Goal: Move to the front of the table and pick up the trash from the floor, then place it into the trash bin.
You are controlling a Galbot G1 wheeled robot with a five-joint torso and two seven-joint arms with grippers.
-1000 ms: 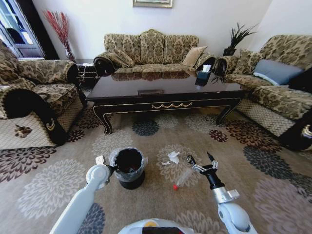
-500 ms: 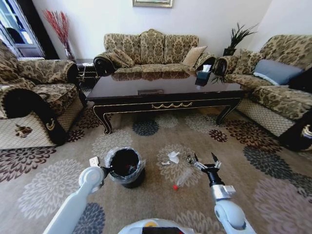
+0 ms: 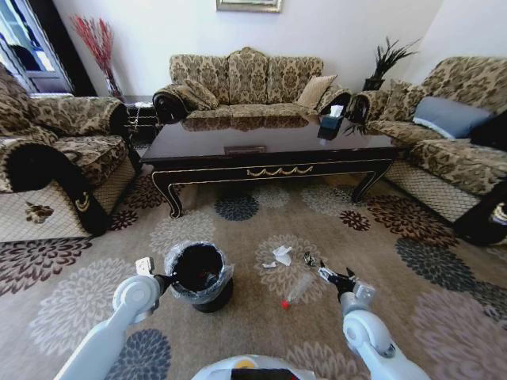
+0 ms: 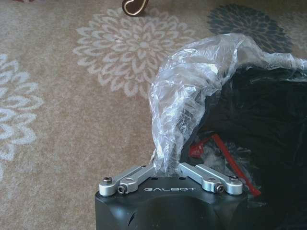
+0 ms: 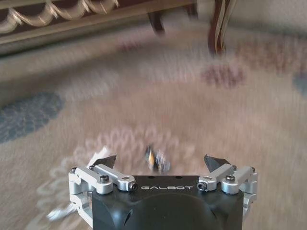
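Landmark: small round black trash bin (image 3: pixel 198 277) with a thin translucent plastic liner (image 4: pixel 192 91) folded over its rim, standing on the beige floral-patterned carpet (image 3: pixel 238 237) in front of the table.

Long low glossy dark brown table (image 3: pixel 269 146) with curved legs and a gold ornament on its front apron: beyond the bin, well apart from it, with a dark tissue box (image 3: pixel 330 125) holding white tissue on its far right corner.

Trash, all on the carpet to the right of the bin:
- crumpled white paper pieces (image 3: pixel 280 256), near the bin, on the table side;
- clear plastic scrap (image 3: pixel 299 287), nearer the robot than the paper;
- tiny red bit (image 3: pixel 284 304), touching the end of the clear scrap;
- small dark item (image 3: pixel 309 259), just right of the paper; the right wrist view has it (image 5: pixel 157 160) on the carpet ahead of the fingers, between them, not touched.

Inside the bin: red scraps (image 4: pixel 216 148) against the black wall.

Left gripper (image 3: pixel 162 279): at the bin's left rim, fingers closed tight on a bunched fold of the liner; same grip in the wrist view (image 4: pixel 168 168).

Right gripper (image 3: pixel 337 277): low over the carpet, right of the bin and just right of the trash, fingers spread wide (image 5: pixel 160 163), holding nothing.
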